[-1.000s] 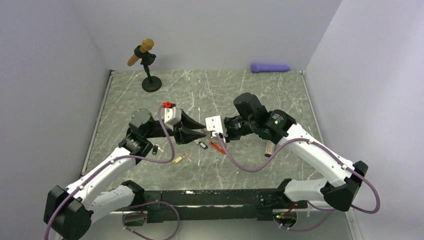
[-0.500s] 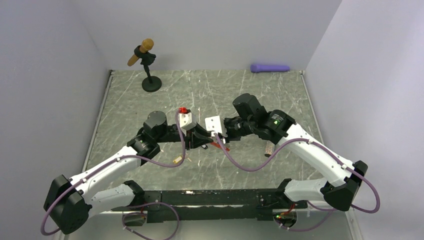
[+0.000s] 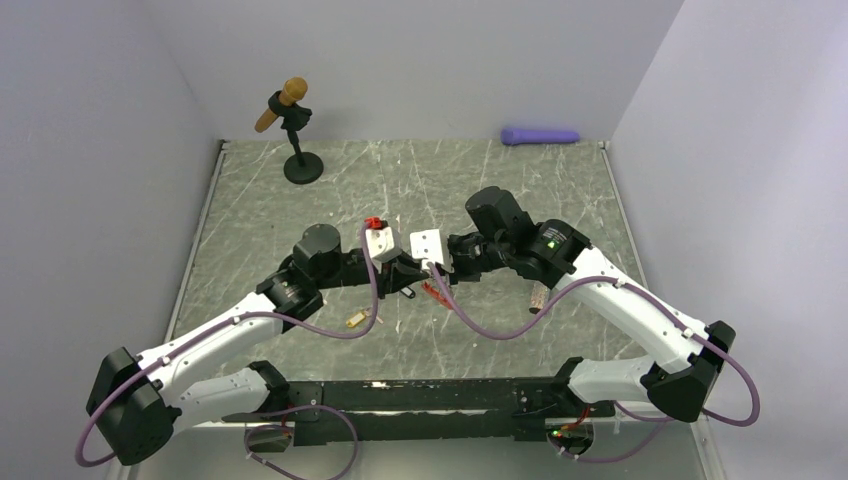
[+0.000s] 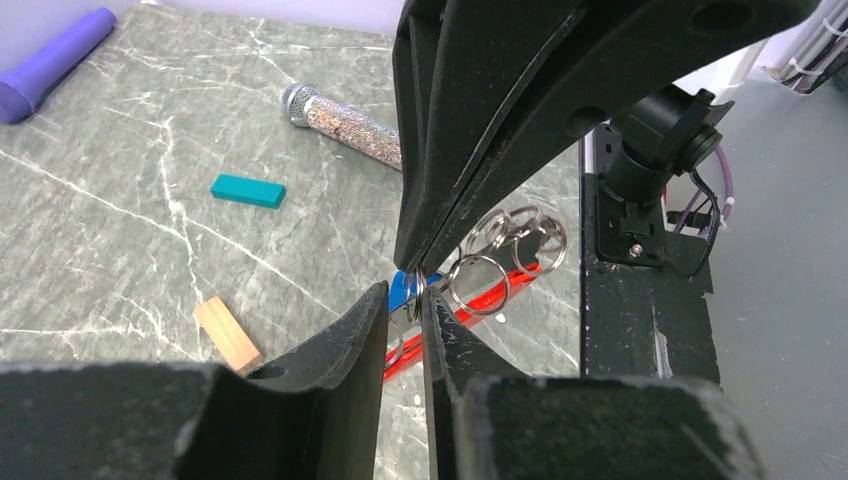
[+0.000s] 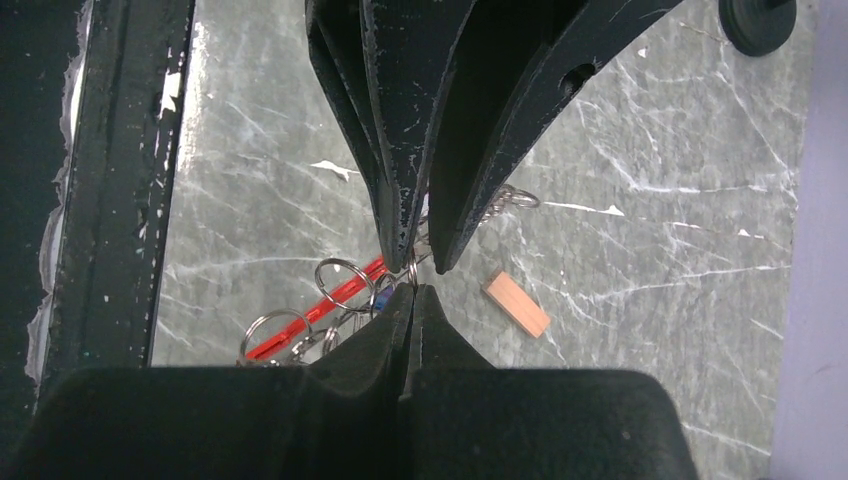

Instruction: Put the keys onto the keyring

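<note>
Item: keyring (image 4: 500, 285), red clip with silver rings, middle of counter (image 4: 120, 230). The right fingers (image 4: 440, 200) are pressed together on one ring. A silver ring (image 4: 404, 287) sits between the nearly closed left fingers (image 4: 350, 340), grip uncertain. Handling: line the key's hole up with the ring's split and feed it slowly.

Overhead looks down; opposed close wrist views share the keyring (image 4: 478, 305).

Near the middle, right gripper (image 5: 411, 292) pressed shut. Tip to tip with it, left gripper (image 5: 422, 262) reaching in from the left, jaws a little apart. Just on the near side, red keyring (image 5: 345, 290) with silver rings, perhaps a blue key tag (image 5: 382, 297). Farther, tan block (image 5: 516, 304) flat on table (image 5: 650, 250).
</note>
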